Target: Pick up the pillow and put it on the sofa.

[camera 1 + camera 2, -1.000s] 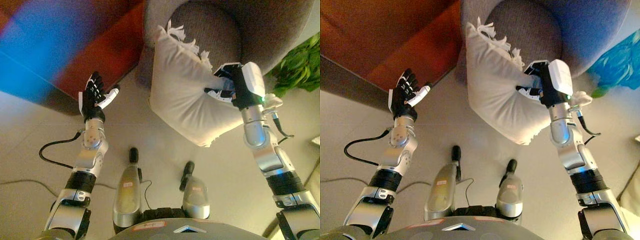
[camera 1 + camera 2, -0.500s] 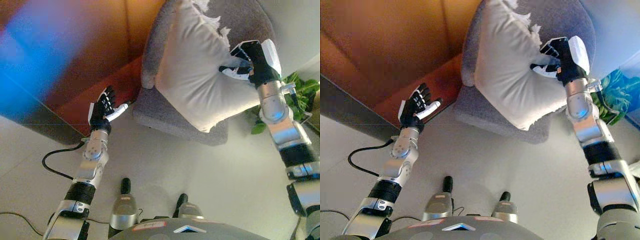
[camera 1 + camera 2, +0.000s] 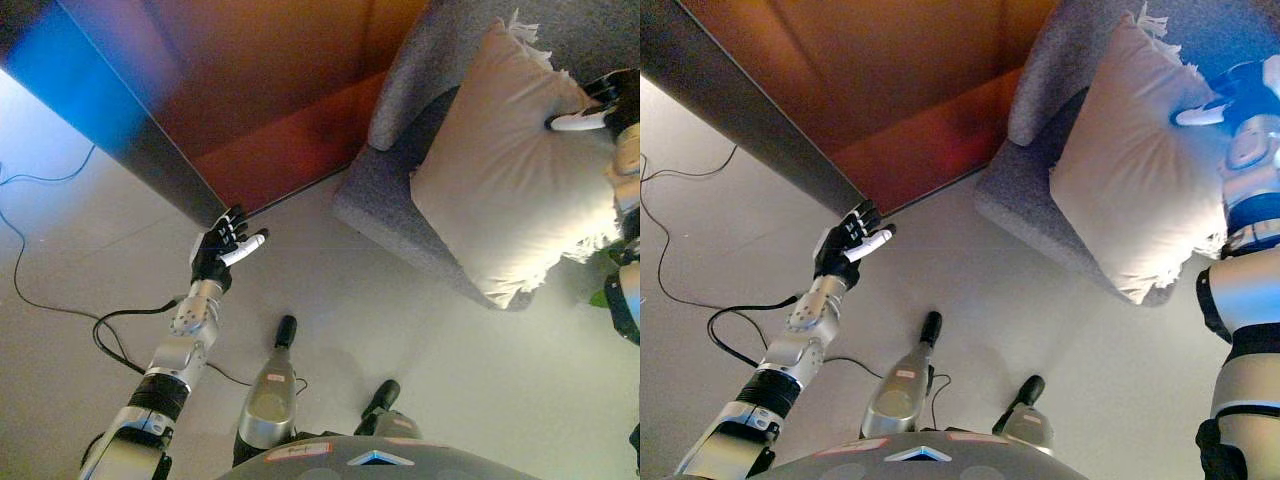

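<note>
The white pillow [image 3: 510, 190] with a frayed top edge is held over the grey sofa [image 3: 420, 90], its lower corner hanging past the seat's front edge. My right hand [image 3: 600, 100] is at the view's right edge, its fingers curled into the pillow's upper right side. It also shows in the right eye view [image 3: 1230, 95]. My left hand [image 3: 225, 250] is open and empty, raised over the floor well left of the sofa.
A red-brown wooden cabinet [image 3: 250, 90] with a dark edge stands left of the sofa. A green plant [image 3: 605, 290] peeks out at the right edge beside the sofa.
The camera has swung left, so the sofa and pillow sit further right in view. My right hand has carried the pillow onward over the sofa seat. My left hand stays open.
</note>
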